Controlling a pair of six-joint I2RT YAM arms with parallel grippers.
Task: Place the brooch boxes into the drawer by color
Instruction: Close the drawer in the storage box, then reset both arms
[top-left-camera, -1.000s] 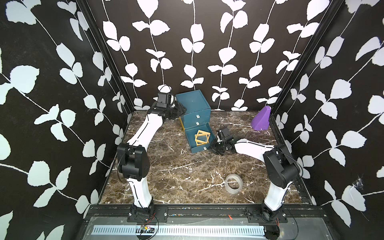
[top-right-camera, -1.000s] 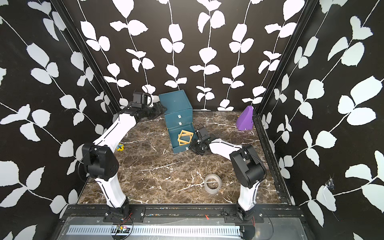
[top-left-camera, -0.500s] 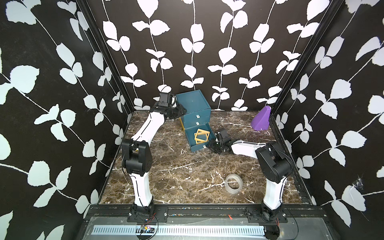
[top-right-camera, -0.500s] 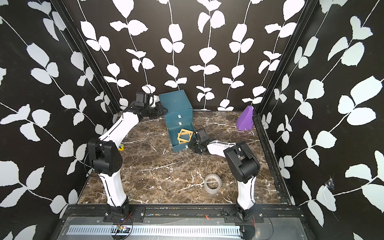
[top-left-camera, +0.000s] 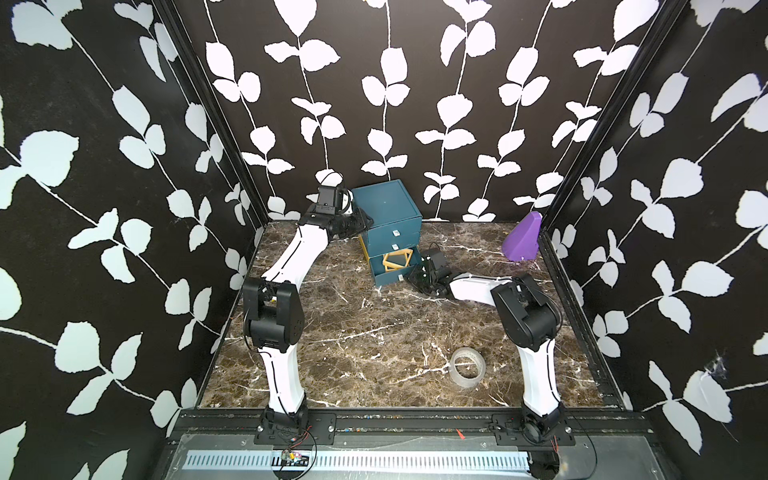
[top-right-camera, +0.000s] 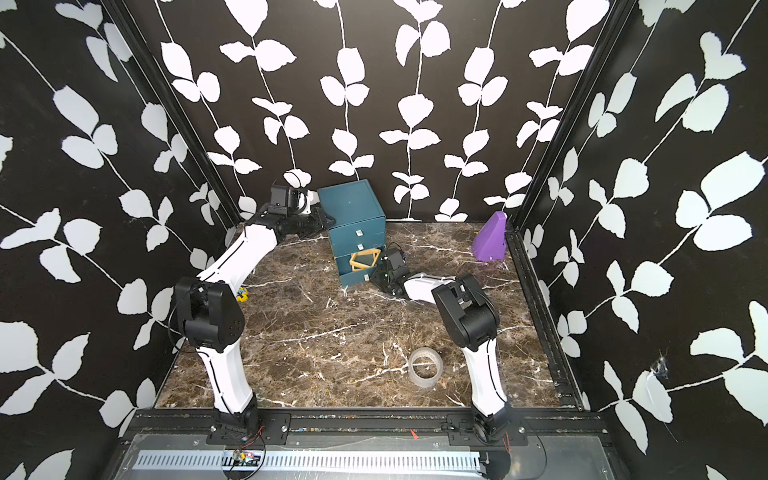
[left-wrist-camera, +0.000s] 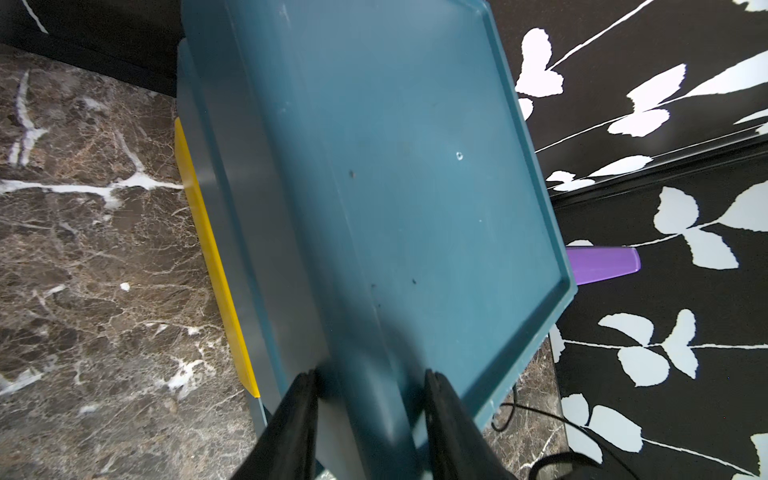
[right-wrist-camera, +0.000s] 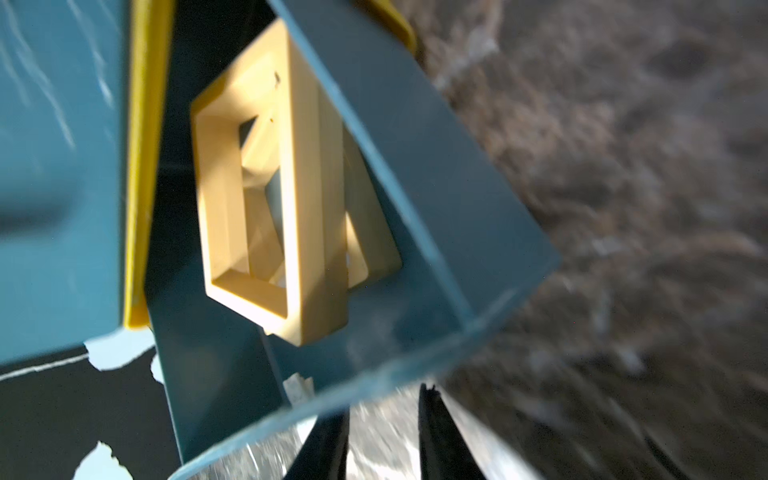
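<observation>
Left gripper (left-wrist-camera: 370, 378) clamped on chest (top-left-camera: 390, 205) top edge, left side; bottom drawer (top-left-camera: 390, 277) pulled out, two yellow boxes (top-left-camera: 398, 259) tilted inside it; right gripper (right-wrist-camera: 382, 403) low at drawer front, jaws parted, empty; tape roll (top-left-camera: 467, 368) well apart, nearer front; wedge (top-left-camera: 521, 241) in far right corner.

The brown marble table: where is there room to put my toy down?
The widest bare patch of brown marble tabletop lies between the white left arm and white right arm, behind the clear tape roll. More lies between the purple wedge and the right arm. Around the teal three-drawer chest it is crowded.
</observation>
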